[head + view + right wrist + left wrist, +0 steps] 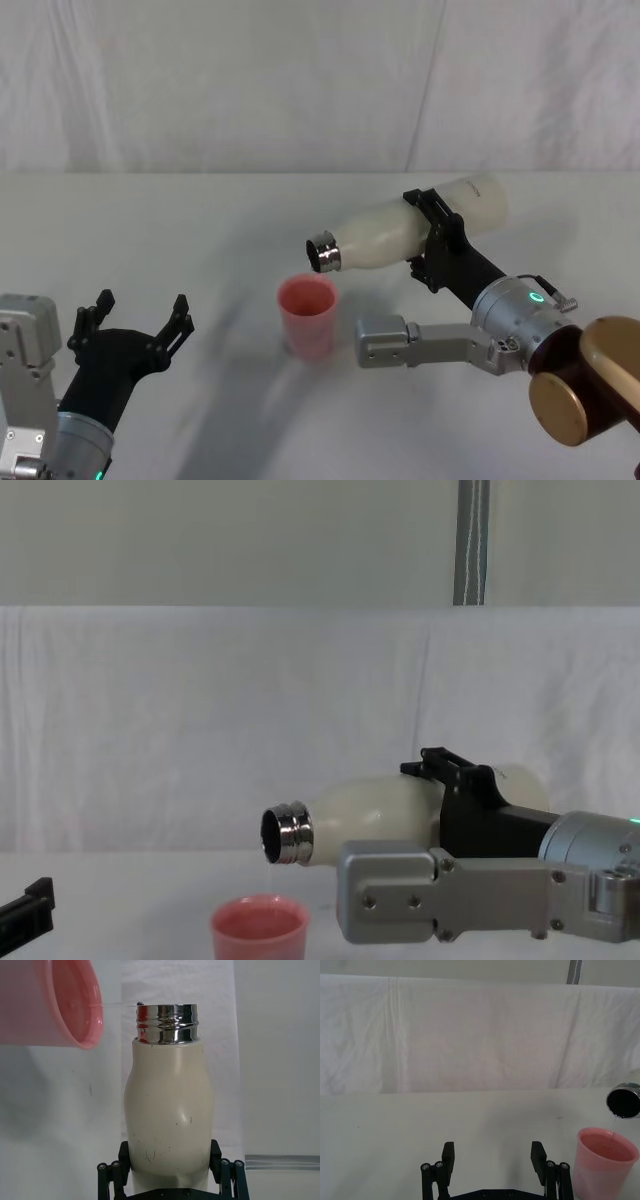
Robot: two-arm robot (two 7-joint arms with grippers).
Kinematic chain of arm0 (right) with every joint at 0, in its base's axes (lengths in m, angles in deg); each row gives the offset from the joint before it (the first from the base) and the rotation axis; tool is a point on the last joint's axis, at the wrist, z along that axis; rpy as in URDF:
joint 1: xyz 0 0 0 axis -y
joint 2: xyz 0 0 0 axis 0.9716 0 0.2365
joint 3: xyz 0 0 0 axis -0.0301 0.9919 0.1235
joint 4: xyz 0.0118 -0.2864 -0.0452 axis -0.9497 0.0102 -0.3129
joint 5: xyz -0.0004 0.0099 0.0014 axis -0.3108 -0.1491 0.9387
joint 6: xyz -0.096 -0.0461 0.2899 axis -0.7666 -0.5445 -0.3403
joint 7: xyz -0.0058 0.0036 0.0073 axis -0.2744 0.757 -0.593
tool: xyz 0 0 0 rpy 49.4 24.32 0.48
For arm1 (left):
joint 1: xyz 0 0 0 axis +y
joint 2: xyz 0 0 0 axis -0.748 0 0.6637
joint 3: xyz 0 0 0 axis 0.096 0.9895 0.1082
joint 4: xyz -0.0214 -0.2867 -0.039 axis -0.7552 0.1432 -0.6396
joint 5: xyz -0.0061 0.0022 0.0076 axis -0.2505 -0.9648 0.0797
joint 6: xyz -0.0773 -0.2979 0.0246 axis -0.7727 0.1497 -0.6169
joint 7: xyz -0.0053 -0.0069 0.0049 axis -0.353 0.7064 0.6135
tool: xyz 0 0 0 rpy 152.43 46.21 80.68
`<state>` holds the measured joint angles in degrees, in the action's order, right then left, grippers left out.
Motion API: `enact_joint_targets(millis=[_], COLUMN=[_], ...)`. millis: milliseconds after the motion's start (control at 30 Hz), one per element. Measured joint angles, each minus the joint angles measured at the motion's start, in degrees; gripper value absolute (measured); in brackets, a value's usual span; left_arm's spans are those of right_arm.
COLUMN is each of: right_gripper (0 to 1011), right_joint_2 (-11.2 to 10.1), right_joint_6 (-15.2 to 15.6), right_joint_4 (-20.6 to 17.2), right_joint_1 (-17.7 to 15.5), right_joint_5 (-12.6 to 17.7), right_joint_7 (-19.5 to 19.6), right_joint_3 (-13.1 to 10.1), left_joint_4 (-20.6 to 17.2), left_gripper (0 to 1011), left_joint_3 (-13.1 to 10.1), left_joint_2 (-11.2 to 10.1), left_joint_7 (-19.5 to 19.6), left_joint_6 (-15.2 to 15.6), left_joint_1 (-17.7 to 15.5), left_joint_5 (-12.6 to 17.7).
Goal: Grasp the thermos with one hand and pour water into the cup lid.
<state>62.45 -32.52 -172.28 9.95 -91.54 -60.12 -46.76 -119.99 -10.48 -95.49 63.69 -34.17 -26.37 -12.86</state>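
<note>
Clearly, the right gripper (440, 240) is clenched around the body of the thermos (400, 232), its jaws pressed to either side of the cream wall toward the base end, so that the bottle can be tipped without slipping. The thermos is held nearly level, its steel neck (286, 834) set just above and slightly to one side of the cup lid (307, 313), and a thin thread of water (615, 1124) is seen falling from the mouth into the pink cup; the pour is judged to be under way. The left gripper (133, 335) is kept parked low at the robot's left, jaws spread and empty, well apart from the cup. Everything is carried on a white table (200, 230), backed by a creased white cloth (470, 1035).
</note>
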Motion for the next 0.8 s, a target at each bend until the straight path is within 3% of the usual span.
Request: enact_joint_targets(millis=[433, 800], right_gripper=[950, 950], right_joint_2=[0.79, 2.21], right_joint_6=[-0.68, -1.28], right_joint_4=[-0.54, -2.11], right_joint_1=[-0.68, -2.23], right_joint_5=[3.29, 8.71], right_joint_7=[-0.52, -1.64], right_joint_3=[-1.65, -4.37], left_joint_4=[0.00, 0.00], left_gripper=[1001, 1001], left_joint_3=[0.00, 0.00], left_joint_2=[0.00, 0.00], left_joint_7=[0.00, 0.00], left_joint_6=[0.00, 0.00], left_joint_1=[0.00, 0.00], left_joint_5=[0.00, 0.00])
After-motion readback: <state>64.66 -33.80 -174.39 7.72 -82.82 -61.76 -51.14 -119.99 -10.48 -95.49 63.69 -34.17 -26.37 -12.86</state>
